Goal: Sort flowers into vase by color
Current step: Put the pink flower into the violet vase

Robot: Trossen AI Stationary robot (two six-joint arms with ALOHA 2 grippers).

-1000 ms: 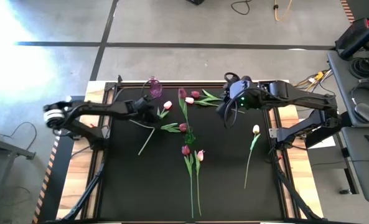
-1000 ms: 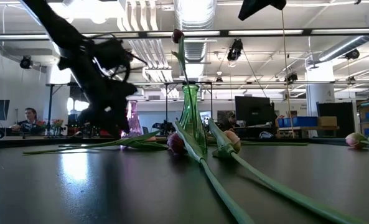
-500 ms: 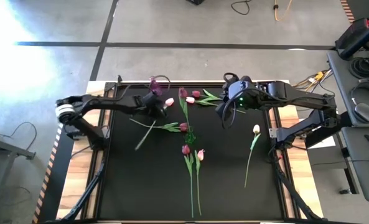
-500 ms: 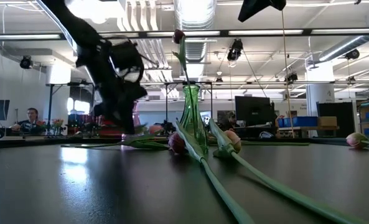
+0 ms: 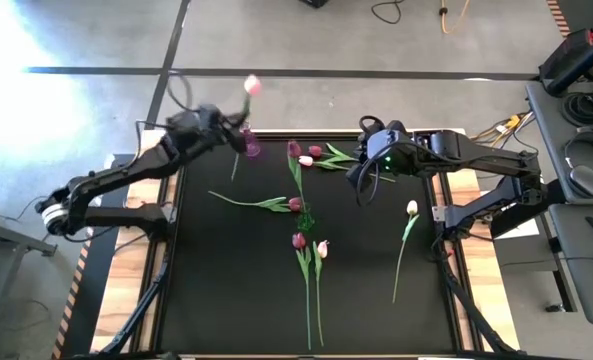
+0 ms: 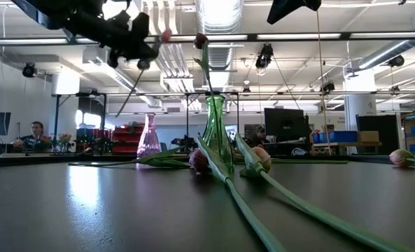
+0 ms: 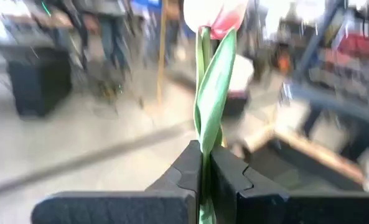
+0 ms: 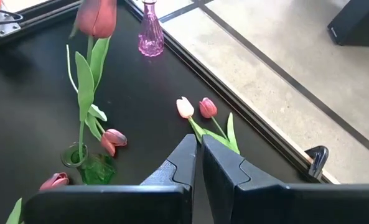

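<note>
Pale tulip point(image 7: 213, 93) upright between left hand point(image 7: 206, 177) fingers.

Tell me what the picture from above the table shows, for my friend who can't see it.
The left gripper holds a pale pink tulip by its stem, lifted above the pink vase at the black table's far edge. The right gripper hangs over the table's right side. More tulips lie flat, and one dark red tulip stands in the green vase.

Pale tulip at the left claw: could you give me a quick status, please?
Left claw shut on pale tulip, raised above pink vase. Right claw shut, empty, waiting. Nothing in the way.
</note>
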